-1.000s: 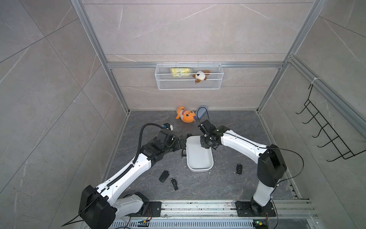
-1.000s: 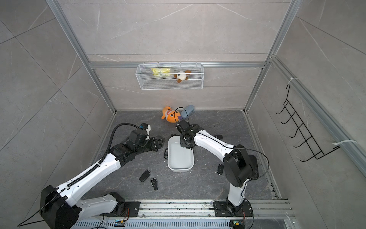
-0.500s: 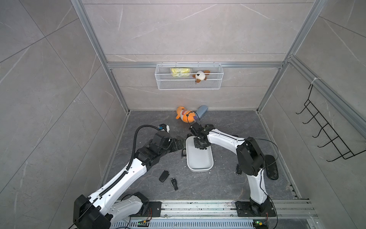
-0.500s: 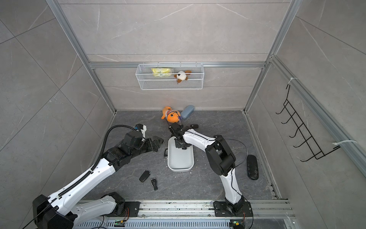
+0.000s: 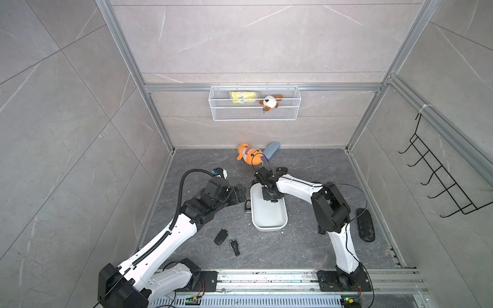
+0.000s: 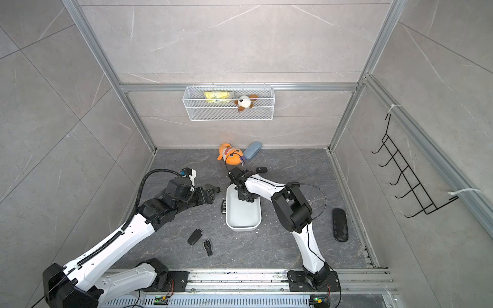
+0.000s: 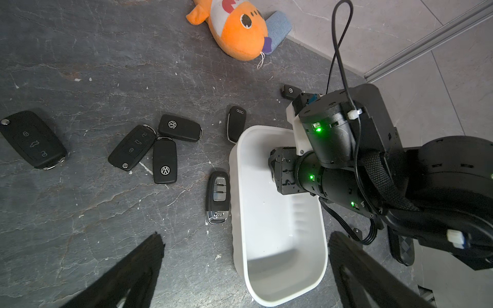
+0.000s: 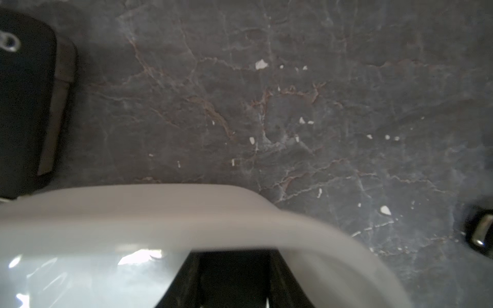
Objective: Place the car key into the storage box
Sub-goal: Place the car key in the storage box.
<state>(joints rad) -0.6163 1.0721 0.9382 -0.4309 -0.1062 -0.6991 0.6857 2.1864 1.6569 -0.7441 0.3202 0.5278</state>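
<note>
Folding at the elbow, the right arm (image 5: 297,186) has swung in toward the storage box (image 5: 268,214) over the last second. This uncovers a black oblong case (image 5: 365,225) on the floor behind it. The right gripper (image 5: 271,198) has shifted from the box's far corner to a spot inside its far end. Its jaws are drawn close together. In the right wrist view a dark shape sits between them behind the blurred white rim, too unclear to tell whether anything is pinched. The left gripper (image 5: 239,193) has barely moved and hangs just beside the box's long wall. Its jaws are spread wide, and in the left wrist view its fingers (image 7: 138,266) stand well apart with one end of the box showing between them. The car key (image 7: 218,196), black with silver buttons facing up, lies flat on the dark floor just beside that same long wall, outside the box. A second ringed-logo key (image 7: 236,124) lies by the box's far corner. A cluster of three black flip keys (image 7: 133,148) lies farther out, with a lone one (image 7: 33,140) beyond them. Two more keys (image 5: 221,236) lie toward the front rail. An orange plush fish (image 5: 249,156) and a blue-grey case (image 5: 272,150) lie touching each other by the back wall, below the wire basket (image 5: 254,114).
</note>
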